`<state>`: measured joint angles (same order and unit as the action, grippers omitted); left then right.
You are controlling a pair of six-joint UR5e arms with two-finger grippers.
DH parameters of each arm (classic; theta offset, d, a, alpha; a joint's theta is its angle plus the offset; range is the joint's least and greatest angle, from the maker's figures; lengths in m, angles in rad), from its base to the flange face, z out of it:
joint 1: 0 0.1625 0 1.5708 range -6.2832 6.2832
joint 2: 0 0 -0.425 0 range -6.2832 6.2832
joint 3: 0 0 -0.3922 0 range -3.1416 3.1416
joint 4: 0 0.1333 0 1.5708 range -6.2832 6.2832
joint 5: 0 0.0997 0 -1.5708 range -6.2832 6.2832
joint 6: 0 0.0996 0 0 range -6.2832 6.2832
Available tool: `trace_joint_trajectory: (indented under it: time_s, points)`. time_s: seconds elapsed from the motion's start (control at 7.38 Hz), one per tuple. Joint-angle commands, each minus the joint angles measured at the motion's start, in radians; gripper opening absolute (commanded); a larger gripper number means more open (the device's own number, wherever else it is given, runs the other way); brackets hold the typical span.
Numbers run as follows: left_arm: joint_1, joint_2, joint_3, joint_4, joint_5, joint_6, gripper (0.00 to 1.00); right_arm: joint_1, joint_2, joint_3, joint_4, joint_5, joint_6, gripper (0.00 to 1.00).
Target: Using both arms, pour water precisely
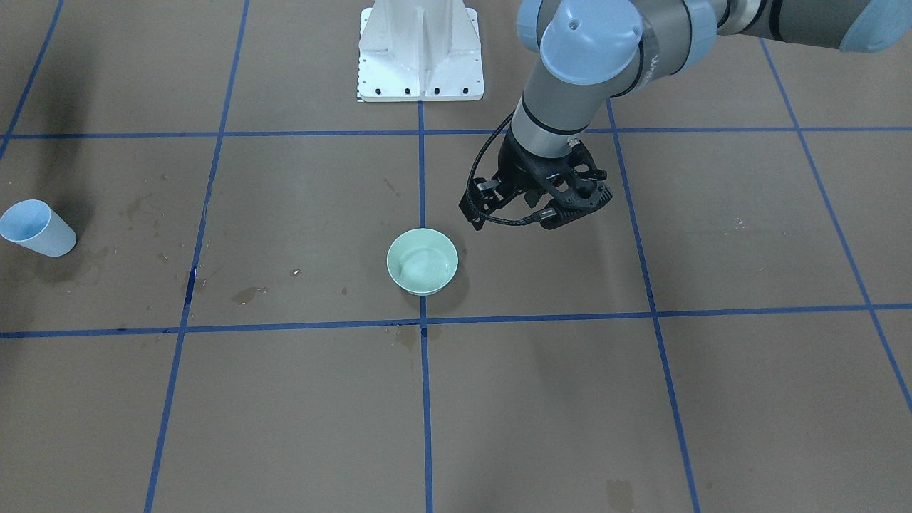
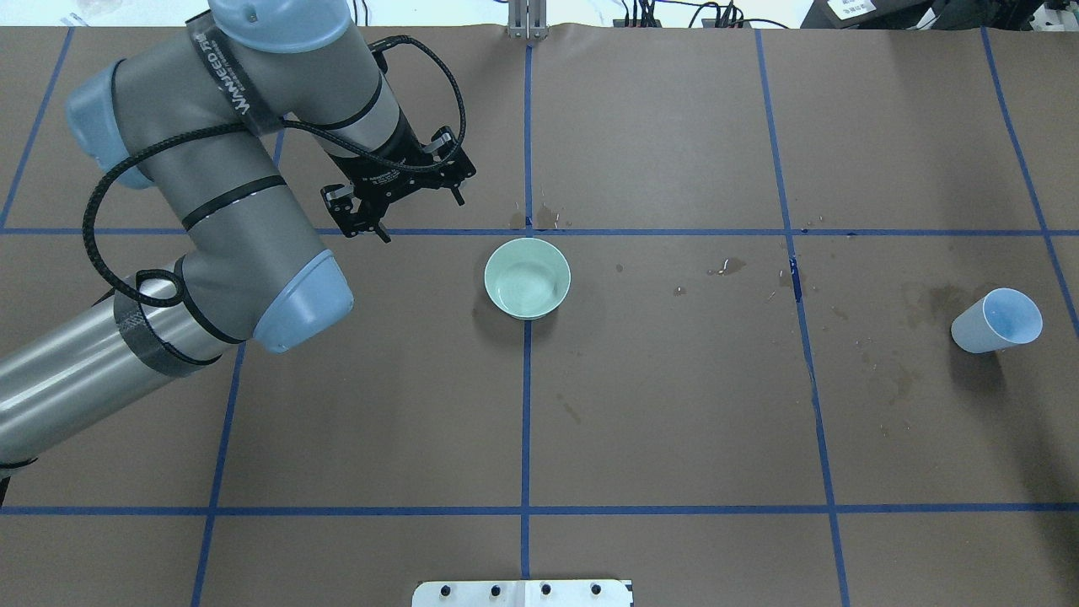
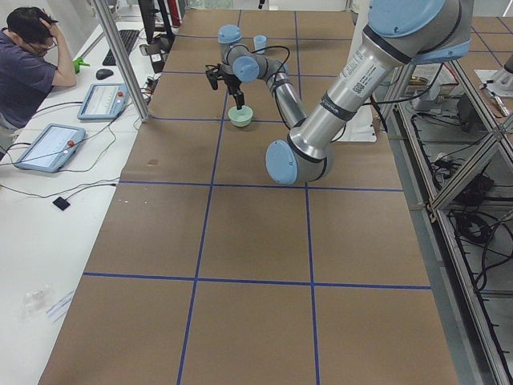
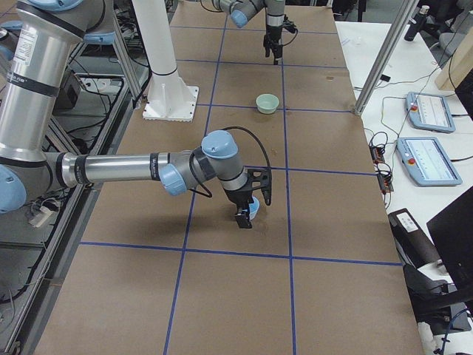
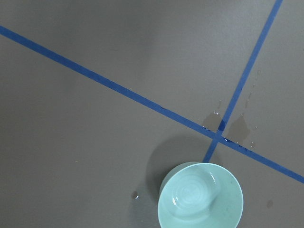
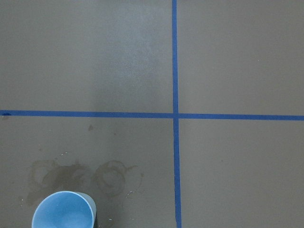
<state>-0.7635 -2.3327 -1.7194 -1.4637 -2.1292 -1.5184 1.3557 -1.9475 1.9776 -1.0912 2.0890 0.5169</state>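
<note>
A pale green bowl (image 2: pixel 527 278) stands at the table's middle and holds a faint pool of water (image 5: pixel 190 197). My left gripper (image 2: pixel 421 217) hangs open and empty above the table, to the left of the bowl and a little beyond it; it also shows in the front-facing view (image 1: pixel 527 214). A light blue cup (image 2: pixel 995 322) stands upright far to the right. My right gripper (image 4: pixel 250 201) shows only in the exterior right view, close over the cup (image 4: pixel 253 211); it is open. The right wrist view shows the cup (image 6: pixel 63 211) from above.
Wet stains (image 2: pixel 539 221) mark the brown paper (image 2: pixel 927 303) beyond the bowl and near the cup. The white pedestal (image 1: pixel 420 53) stands at the robot's side of the table. An operator (image 3: pixel 28 56) sits at a side desk with tablets.
</note>
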Motion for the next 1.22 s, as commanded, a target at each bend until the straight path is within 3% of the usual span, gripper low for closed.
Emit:
trace_joint_trajectory:
  time_s: [0.0, 0.27, 0.68, 1.08]
  points:
    - [0.009, 0.009, -0.014, 0.016, 0.028, 0.001, 1.00, -0.096, -0.077, 0.010, 0.176, -0.069, 0.167, 0.99]
    - [0.012, 0.009, -0.014, 0.017, 0.029, 0.000, 1.00, -0.189, -0.135, 0.009, 0.342, -0.122, 0.378, 0.99]
    - [0.012, 0.021, -0.016, 0.016, 0.054, 0.000, 1.00, -0.549, -0.172, 0.010, 0.444, -0.477, 0.685, 0.99]
    - [0.012, 0.022, -0.016, 0.016, 0.054, 0.001, 1.00, -0.871, -0.212, 0.007, 0.448, -0.848, 0.915, 0.99]
